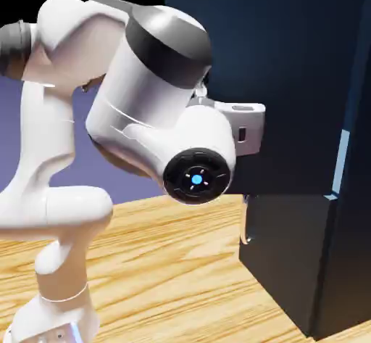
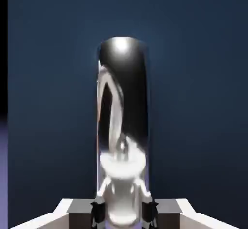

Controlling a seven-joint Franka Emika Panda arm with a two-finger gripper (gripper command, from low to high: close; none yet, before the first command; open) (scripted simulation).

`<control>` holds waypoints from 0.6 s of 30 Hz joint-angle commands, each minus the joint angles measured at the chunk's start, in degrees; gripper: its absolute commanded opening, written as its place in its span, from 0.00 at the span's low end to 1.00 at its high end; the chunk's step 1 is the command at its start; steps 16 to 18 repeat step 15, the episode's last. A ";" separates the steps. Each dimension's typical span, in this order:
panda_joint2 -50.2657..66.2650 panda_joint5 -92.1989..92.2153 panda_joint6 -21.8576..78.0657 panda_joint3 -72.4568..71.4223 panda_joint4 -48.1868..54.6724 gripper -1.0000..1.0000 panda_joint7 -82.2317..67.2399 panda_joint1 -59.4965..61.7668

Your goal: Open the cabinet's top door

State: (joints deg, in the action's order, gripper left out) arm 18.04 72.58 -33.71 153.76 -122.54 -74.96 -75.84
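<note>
the cabinet (image 1: pixel 290 80) stands at the right of the exterior view, taller than the arm, its base on the wooden table (image 1: pixel 159 262); the top door (image 1: pixel 275 95) is the larger upper panel and appears swung outward from the cabinet body, a pale strip of gap showing along its far edge; the shorter lower door (image 1: pixel 286 254) sits beneath the top door, its small silver handle (image 1: pixel 246 233) at its near edge.

the gripper (image 2: pixel 124 212) is pinched on the top door's handle (image 2: pixel 123 126); in the hand view the grey fingertips (image 2: pixel 98 212) press on either side of the bar, which fills the middle of the picture; in the exterior view the fingers are hidden behind the wrist.

handling, as a judgement: the door is a rigid flat panel on a hinge and should swing on an arc, not slide; the handle is the correct hold; it is a curved, polished, mirror-like bar, probably slippery, so the grip should stay firm and follow the arc.

materials: matte dark navy panels; bright metal handles; glossy white arm (image 1: pixel 65 153) casing; wood-grain table.
</note>
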 commanded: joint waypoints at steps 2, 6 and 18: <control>-4.15 -2.46 0.64 -0.81 3.87 0.00 -0.69 -0.28; -12.46 -6.92 2.02 -2.46 11.90 0.00 -1.09 -1.29; -26.48 -12.60 4.86 -5.10 26.36 1.00 1.36 -4.38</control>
